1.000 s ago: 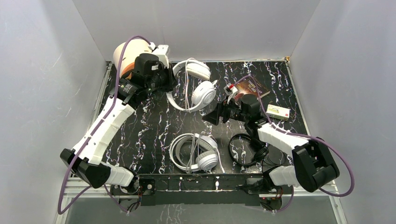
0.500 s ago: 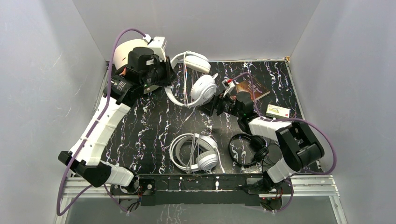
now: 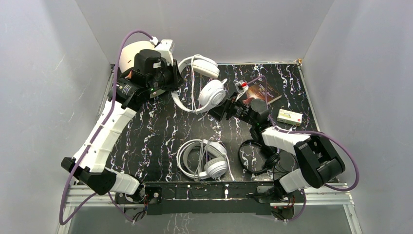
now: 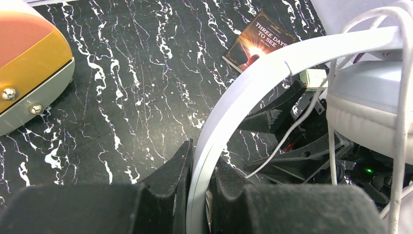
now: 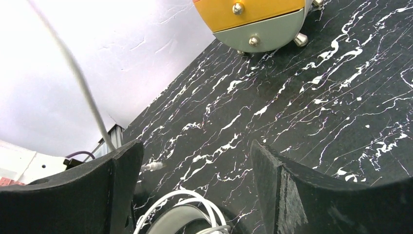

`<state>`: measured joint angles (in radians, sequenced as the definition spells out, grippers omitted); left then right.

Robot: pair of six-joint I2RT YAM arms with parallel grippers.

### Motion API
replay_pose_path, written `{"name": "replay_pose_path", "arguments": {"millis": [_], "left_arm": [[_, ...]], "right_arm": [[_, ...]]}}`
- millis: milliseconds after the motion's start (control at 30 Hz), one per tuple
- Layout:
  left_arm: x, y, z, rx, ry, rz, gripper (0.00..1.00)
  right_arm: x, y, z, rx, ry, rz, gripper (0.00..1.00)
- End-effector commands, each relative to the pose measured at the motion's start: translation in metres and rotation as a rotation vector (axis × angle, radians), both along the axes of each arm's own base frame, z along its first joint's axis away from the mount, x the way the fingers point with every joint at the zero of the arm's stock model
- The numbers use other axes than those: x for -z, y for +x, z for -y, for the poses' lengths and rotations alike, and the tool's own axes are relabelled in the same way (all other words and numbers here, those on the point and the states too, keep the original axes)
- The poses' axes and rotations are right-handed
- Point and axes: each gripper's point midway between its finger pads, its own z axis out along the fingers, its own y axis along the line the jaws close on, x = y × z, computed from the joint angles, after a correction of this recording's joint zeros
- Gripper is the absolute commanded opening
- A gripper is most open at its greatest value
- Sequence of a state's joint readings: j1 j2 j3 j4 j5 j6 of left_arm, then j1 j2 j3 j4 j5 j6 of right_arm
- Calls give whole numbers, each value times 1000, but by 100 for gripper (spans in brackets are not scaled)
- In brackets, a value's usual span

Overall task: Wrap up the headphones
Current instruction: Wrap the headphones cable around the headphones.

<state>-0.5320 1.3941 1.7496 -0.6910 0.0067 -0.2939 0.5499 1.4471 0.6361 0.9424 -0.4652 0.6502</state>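
Headphones (image 3: 202, 84) held up above the surface.
Left tool (image 4: 202, 163) clamps the headband (image 4: 272, 61), likely stiff and light; right tool (image 5: 195, 161) gapes empty; cord (image 4: 402, 97) limp.

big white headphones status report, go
Left gripper shut on big white headphones headband. Right gripper open, loose cord hanging beside it. Book lies by the right arm.

Three corded headphones, back white pair (image 3: 212, 95), front white pair (image 3: 215, 166), black pair (image 3: 270, 159), one book (image 3: 265, 92), one small box (image 3: 290, 116), one domed appliance (image 3: 128, 53), two robot arms, left arm (image 3: 104, 134), right arm (image 3: 285, 138).
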Motion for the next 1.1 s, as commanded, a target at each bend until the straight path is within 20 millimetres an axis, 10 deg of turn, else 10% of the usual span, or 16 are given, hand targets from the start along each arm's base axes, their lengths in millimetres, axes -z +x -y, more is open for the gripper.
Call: {"name": "replay_pose_path", "arguments": {"millis": [0,267,1067], "left_arm": [[-40,-5,-2,4,-64,94,0],[-45,-7,-4,6,-62,104,0],[-48,-7,-2,14,-66,109,0]], "right_arm": [[-24,3,5,32,33,85,88],[-15,6,40,202,-32,44,88],[-18,-1,-1,5,81,54,80]]}}
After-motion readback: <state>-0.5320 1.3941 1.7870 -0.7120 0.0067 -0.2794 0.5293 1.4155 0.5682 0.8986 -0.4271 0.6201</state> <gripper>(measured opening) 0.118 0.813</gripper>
